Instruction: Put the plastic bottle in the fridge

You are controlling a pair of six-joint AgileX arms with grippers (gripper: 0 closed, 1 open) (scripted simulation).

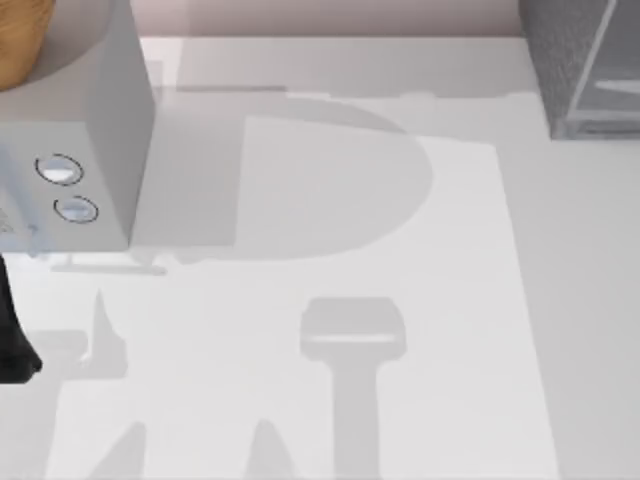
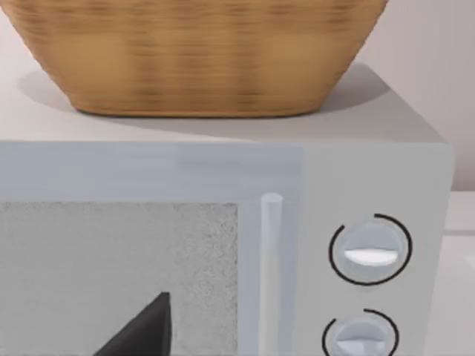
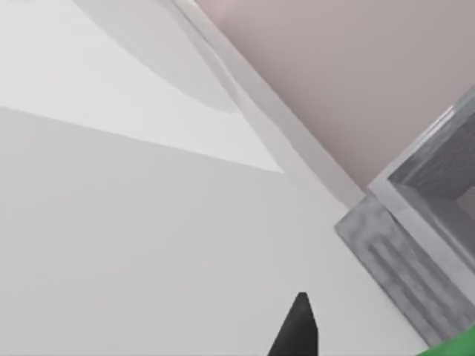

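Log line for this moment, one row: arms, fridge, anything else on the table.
left arm: table's left edge | fridge: far right corner | pale grey box with two knobs: far left, wicker basket on top

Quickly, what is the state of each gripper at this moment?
Left gripper: cannot be told; one dark fingertip shows before the knobbed box.
Right gripper: cannot be told; it is near the fridge.

Fridge cropped at the top view's right corner; woven basket and two-knob box likewise cut by edges.
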